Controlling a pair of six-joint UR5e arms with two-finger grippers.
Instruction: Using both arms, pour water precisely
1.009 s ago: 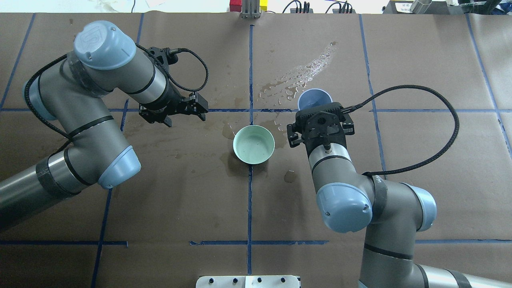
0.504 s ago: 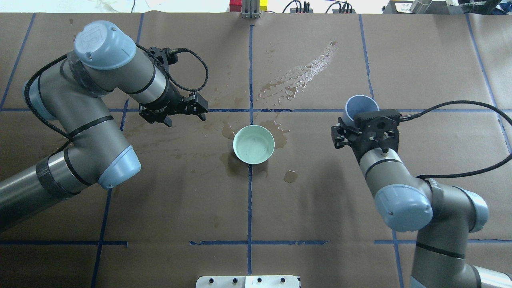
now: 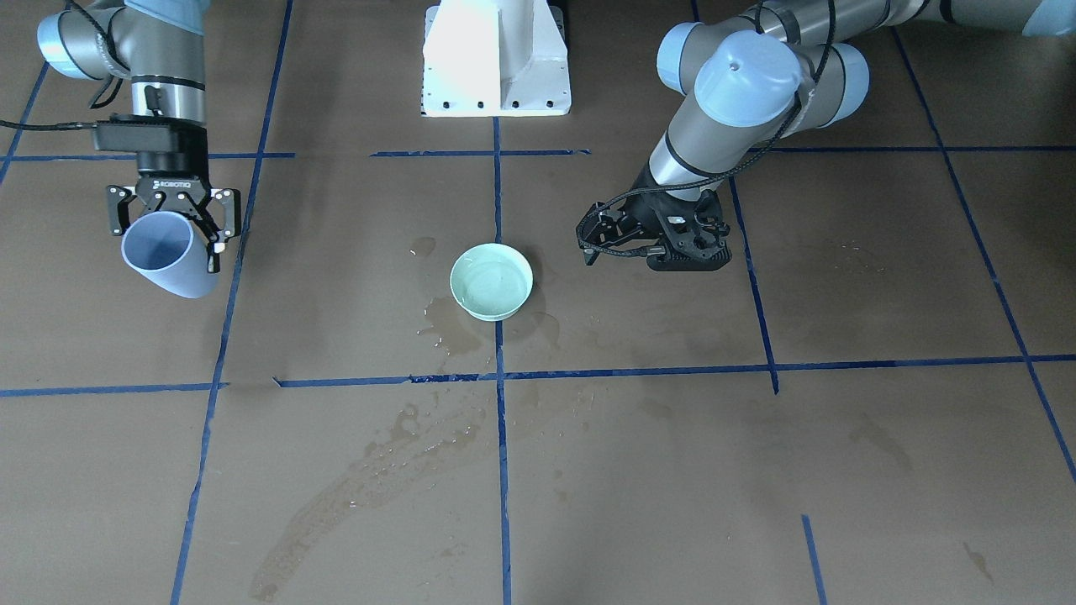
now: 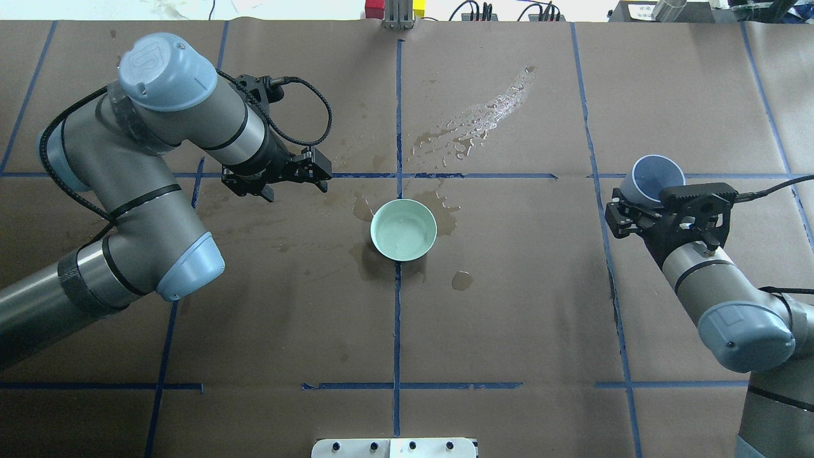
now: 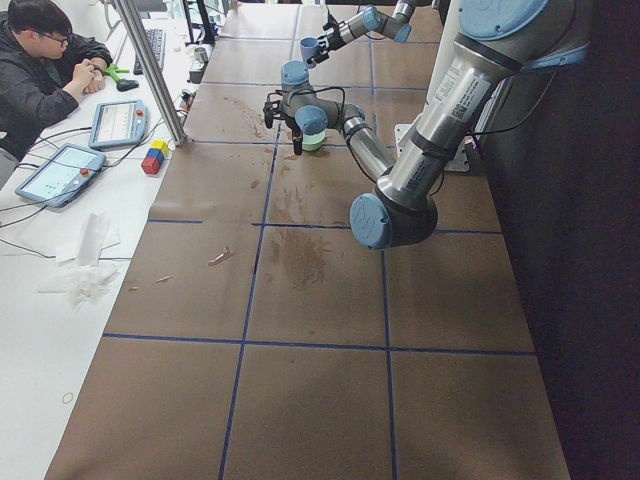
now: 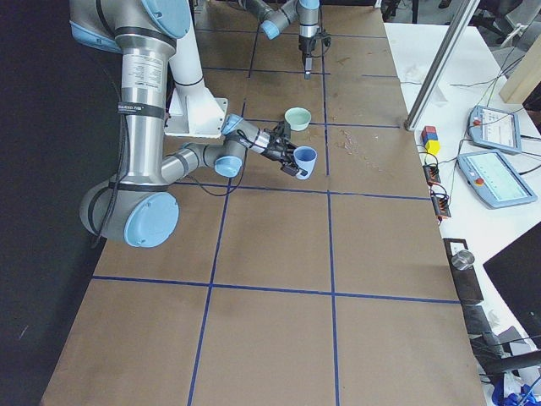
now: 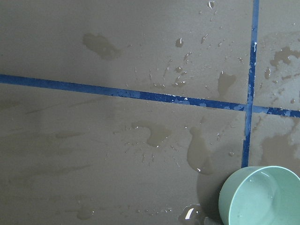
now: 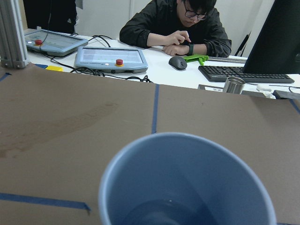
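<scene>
Left station: the left gripper (image 4: 320, 170) hangs well above the brown table cover (image 4: 509, 331), jaws spread and empty, near the green bowl (image 4: 403, 229) but not touching it.

Centre station: the bowl stands upright on a blue tape line, beside the cross. The water (image 7: 258, 200) lies in it as a thin clear layer. More of it is lost outside: dark wet patches ring the bowl, and a glossy spill streak (image 4: 489, 111) runs across the cover on its far side.

Right station: the right gripper (image 4: 642, 198) is clenched on the wall of a blue cup (image 4: 655, 177), held off the table, tilted, and well apart from the bowl. The right wrist view shows what may be a small pool at the cup's bottom – too dim to confirm.

Step in hand, as judged: carrying the cup.

- Hold the clamp firm and bring the cup's mouth level before travel.
- To pour again, centre the lip over the bowl first, then tilt slowly.
- To set down, seat the base flat on dry cover – release only then.
</scene>
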